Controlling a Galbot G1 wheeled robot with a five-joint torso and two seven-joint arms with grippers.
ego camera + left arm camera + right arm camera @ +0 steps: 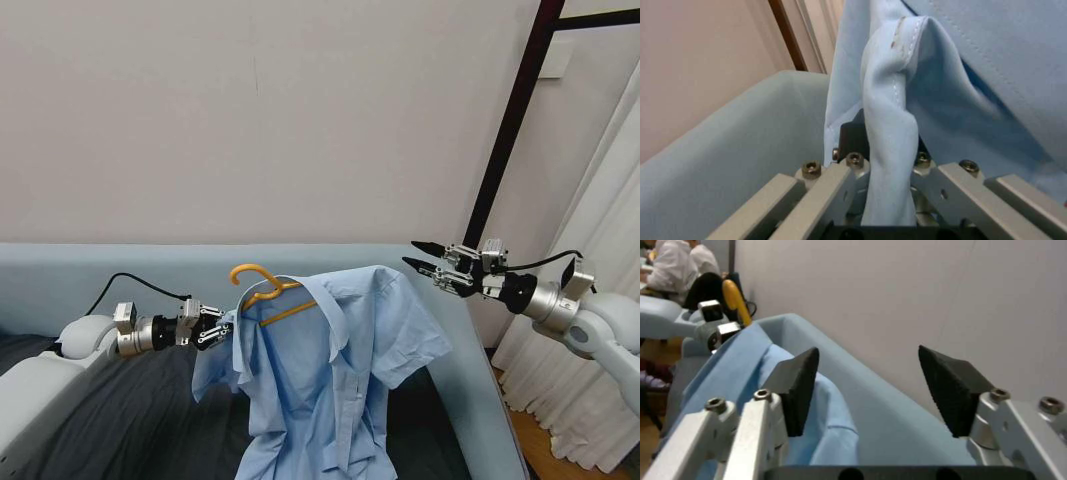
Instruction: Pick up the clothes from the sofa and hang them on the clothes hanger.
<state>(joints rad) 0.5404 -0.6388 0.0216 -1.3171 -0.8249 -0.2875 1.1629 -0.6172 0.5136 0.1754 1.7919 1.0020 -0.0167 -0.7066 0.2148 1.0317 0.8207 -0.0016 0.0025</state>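
Now | shirt [330,370]: draped on yellow hanger [262,285], held above sofa [90,270]; looks light, limp, likely slippery | left gripper [212,330]: fingers clenched on shirt's edge fold | right gripper [410,253]: fingers spread, empty, just beside shoulder | best hold, I judge: hanger hook, stiff.

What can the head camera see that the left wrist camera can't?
Head camera: the yellow hanger inside the blue shirt, and the right claw, open, clear of the shirt's shoulder. Left wrist camera: up close, a stitched fold of the cloth pinched in the left claw. Both: the shirt and the pale sofa back.
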